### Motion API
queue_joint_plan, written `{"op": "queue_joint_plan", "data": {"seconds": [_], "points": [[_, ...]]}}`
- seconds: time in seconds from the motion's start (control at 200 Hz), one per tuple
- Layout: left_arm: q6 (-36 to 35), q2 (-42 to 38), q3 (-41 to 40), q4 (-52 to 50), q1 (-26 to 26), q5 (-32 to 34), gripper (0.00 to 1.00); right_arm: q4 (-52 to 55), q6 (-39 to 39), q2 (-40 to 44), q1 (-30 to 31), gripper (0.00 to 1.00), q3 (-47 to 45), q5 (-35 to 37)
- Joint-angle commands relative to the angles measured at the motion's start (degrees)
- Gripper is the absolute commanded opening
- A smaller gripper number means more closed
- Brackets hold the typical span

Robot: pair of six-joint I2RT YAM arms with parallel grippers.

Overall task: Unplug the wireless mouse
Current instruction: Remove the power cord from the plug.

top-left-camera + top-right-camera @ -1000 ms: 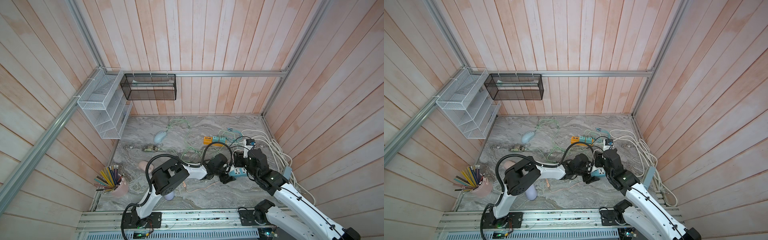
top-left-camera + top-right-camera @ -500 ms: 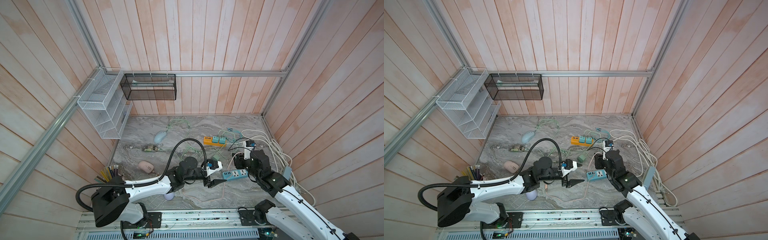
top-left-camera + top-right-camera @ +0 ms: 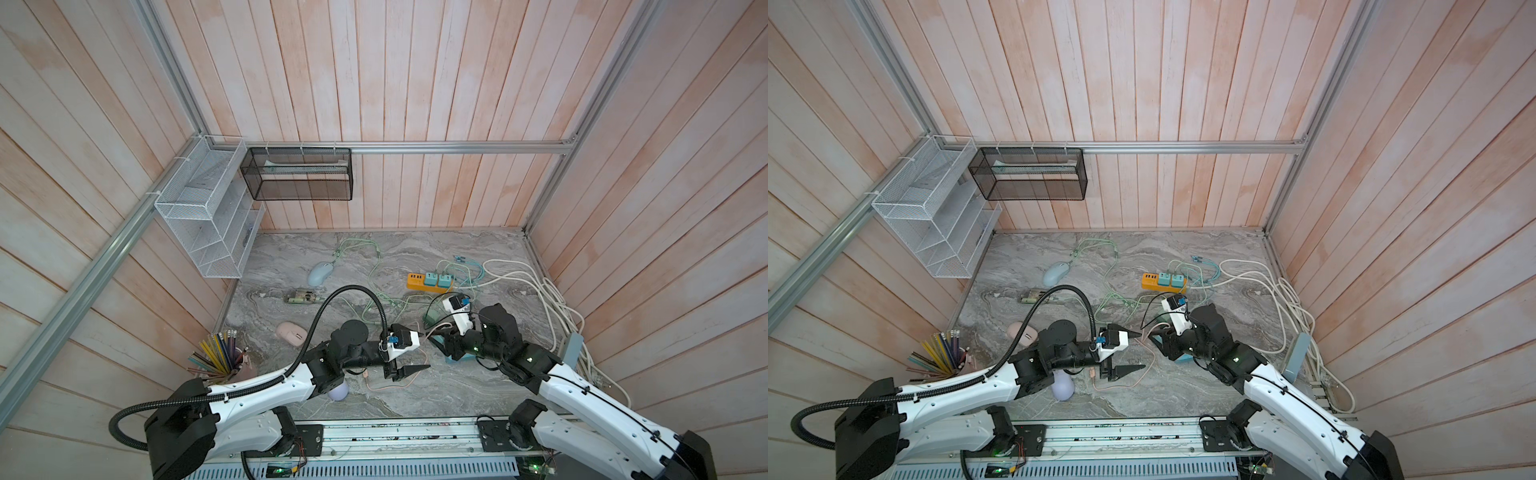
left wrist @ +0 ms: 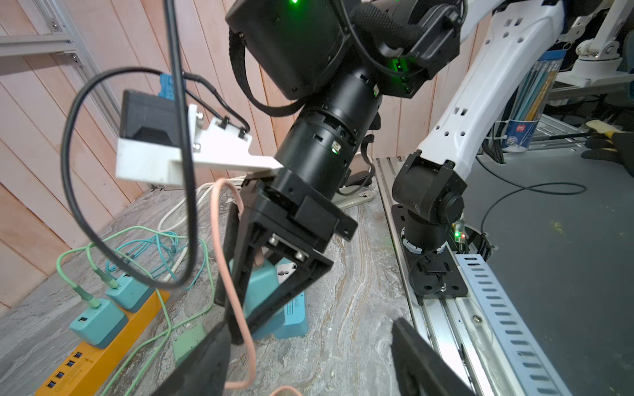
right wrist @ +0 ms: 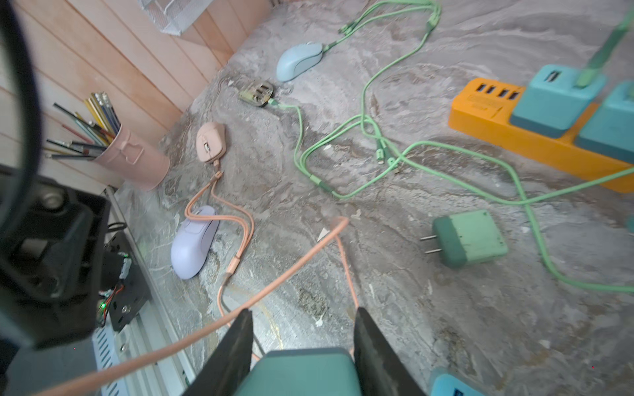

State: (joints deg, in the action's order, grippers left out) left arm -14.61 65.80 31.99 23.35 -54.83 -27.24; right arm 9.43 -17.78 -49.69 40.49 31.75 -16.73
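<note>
Right fingers (image 5: 236, 343) clamp a teal charger (image 5: 302, 370) in the air, clear of a blue power strip (image 4: 295, 310); left fingers (image 3: 409, 370) hang spread wide and empty above the marble counter (image 3: 415, 249). The pink mouse (image 3: 291, 332) lies near the pencil cup (image 5: 133, 161), a peach cable (image 5: 298, 264) reaching its front; a lilac mouse (image 5: 194, 240) sits by the front rail.

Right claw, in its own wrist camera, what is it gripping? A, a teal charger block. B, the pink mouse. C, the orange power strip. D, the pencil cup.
A: in the right wrist view the right claw has a finger against each side of a teal charger block.
</note>
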Motion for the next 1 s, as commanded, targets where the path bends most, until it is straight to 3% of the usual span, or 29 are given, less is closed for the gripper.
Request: {"op": "queue_joint_plan", "data": {"seconds": [0.0,0.31,0.505,0.665,0.845,0.885,0.995], "points": [[-1.3,-0.2,0.3,-1.8,1.5,0.6,0.75,-0.9,1.5,-1.3,3.2,0.03,1.5,1.1],[-0.9,1.7,1.8,-2.0,1.6,2.5,0.75,-0.7,2.1,-2.7,5.5,0.03,2.2,1.6],[-0.3,2.5,2.6,-1.5,1.7,1.8,0.68,-0.3,2.6,-4.3,7.5,0.03,2.7,-0.1],[-0.2,2.8,3.5,-2.0,1.8,1.1,0.49,-0.2,2.7,-4.9,8.2,0.03,2.7,1.1],[-0.9,2.6,4.3,-3.6,2.0,-1.1,0.15,0.1,2.4,-4.5,8.2,0.03,2.8,3.2],[-0.9,2.5,4.5,-4.0,2.0,-1.2,0.01,0.4,2.3,-4.5,8.2,0.03,2.7,4.2],[-1.0,1.9,4.3,-4.4,2.1,0.1,0.0,1.0,2.1,-4.5,8.2,0.03,2.8,6.1]]}}
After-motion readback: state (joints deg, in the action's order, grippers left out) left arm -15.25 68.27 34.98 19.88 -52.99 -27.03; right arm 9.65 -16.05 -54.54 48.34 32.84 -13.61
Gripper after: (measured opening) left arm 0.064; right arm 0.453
